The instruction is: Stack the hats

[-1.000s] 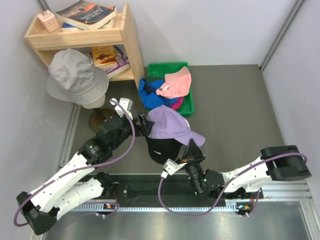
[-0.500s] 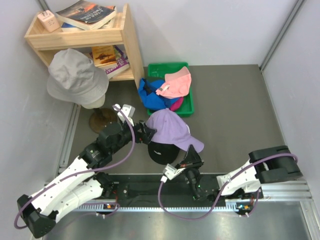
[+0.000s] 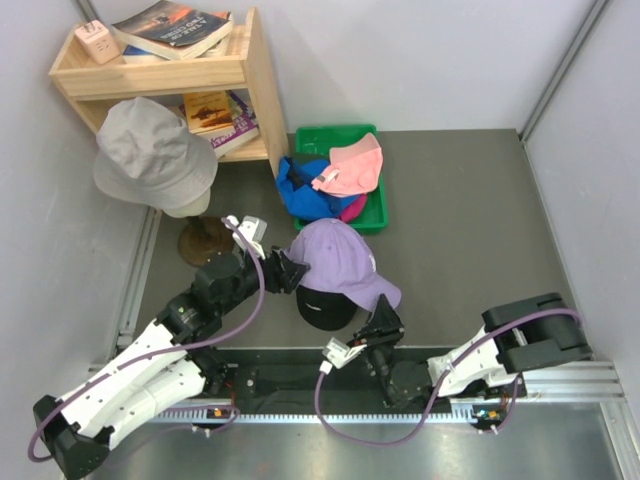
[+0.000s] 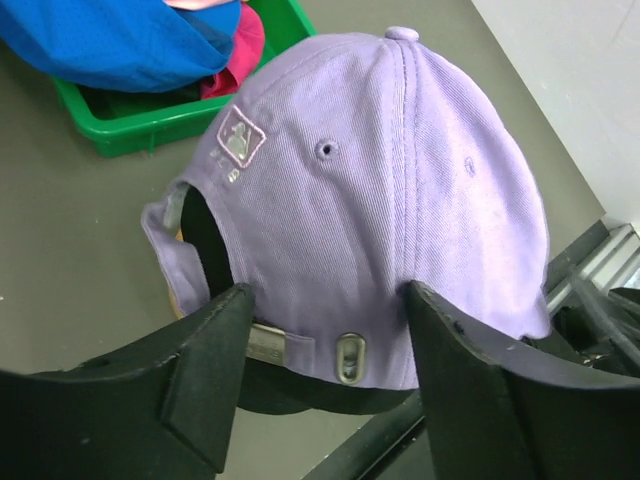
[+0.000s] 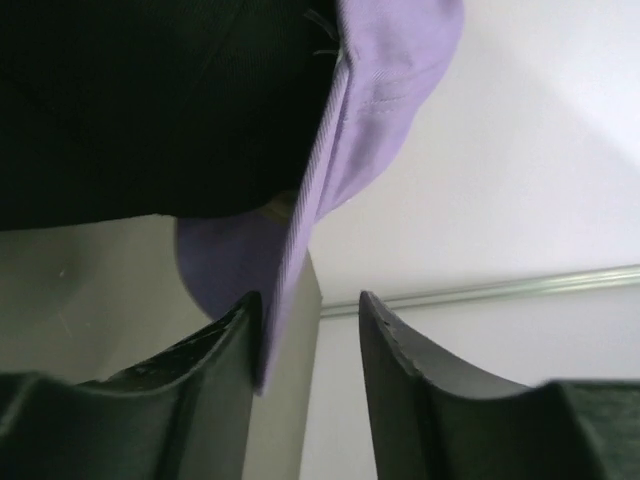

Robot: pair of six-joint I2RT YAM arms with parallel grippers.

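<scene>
A lavender hat (image 3: 335,260) lies over a black hat (image 3: 325,308) near the front of the table. My left gripper (image 3: 287,270) stands open at its rear. In the left wrist view the lavender hat (image 4: 400,170) fills the frame, and my left gripper (image 4: 326,300) straddles its back band and buckle; the right finger touches the fabric. My right gripper (image 3: 383,325) is open just below the brim. In the right wrist view the lavender brim (image 5: 330,170) rests against the left finger of the right gripper (image 5: 310,300), not clamped. Blue (image 3: 303,185), pink (image 3: 355,165) and magenta (image 3: 351,208) hats lie in a green tray (image 3: 330,133).
A wooden shelf (image 3: 255,90) with books stands at the back left. A grey bucket hat (image 3: 150,155) sits on a stand with a round base (image 3: 203,240) beside my left arm. Grey walls close in on both sides.
The lavender hat has come down and towards the near edge over the black hat. My right gripper has opened off the brim and drawn back. My left jaws have narrowed.
</scene>
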